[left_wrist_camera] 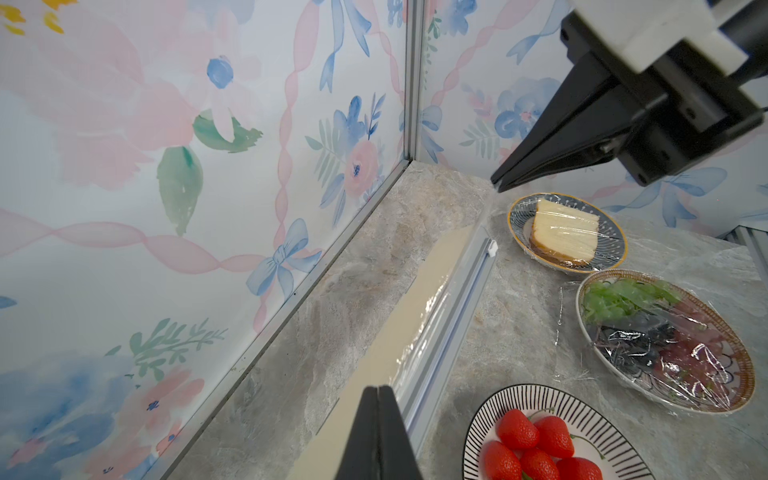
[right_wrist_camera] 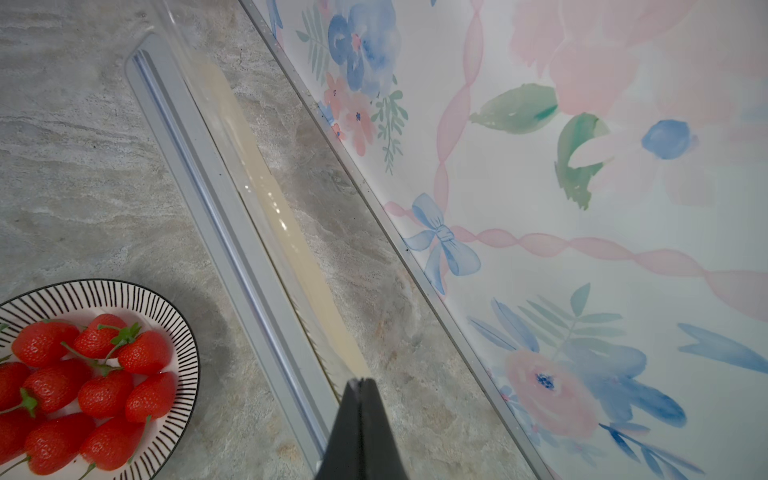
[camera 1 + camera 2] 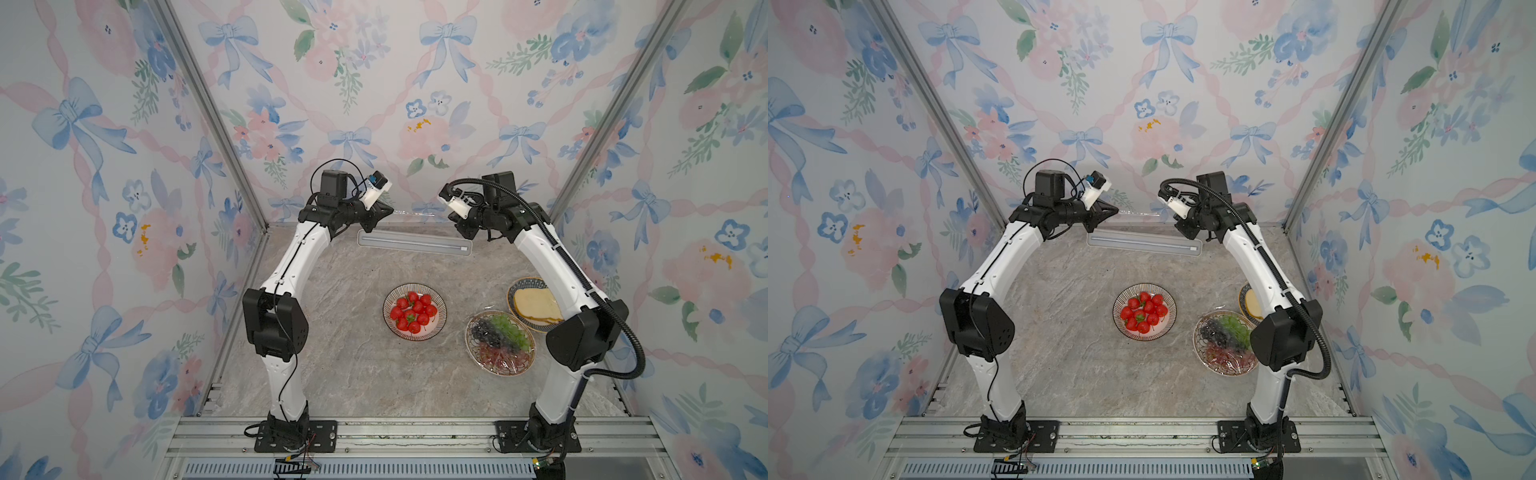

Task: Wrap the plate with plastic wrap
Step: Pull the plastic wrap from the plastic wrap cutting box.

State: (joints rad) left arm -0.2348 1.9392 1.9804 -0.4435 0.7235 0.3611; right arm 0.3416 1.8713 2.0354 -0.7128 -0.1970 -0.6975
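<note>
Two claws are seen, both closed on the plastic wrap (image 3: 415,214): the left claw (image 1: 379,390) and the right claw (image 2: 360,381) each pinch one end. One clear strip is stretched between them, just above the centre of both top views. One long cream box (image 3: 415,242) is laid just beneath the strip in the frame. Three plates are counted lower down. One plate of strawberries (image 3: 387,305) is left uncovered at the centre. Two film-covered plates are set to its right: a plate of grapes (image 3: 468,338) and a plate of bread (image 3: 512,293).
</note>
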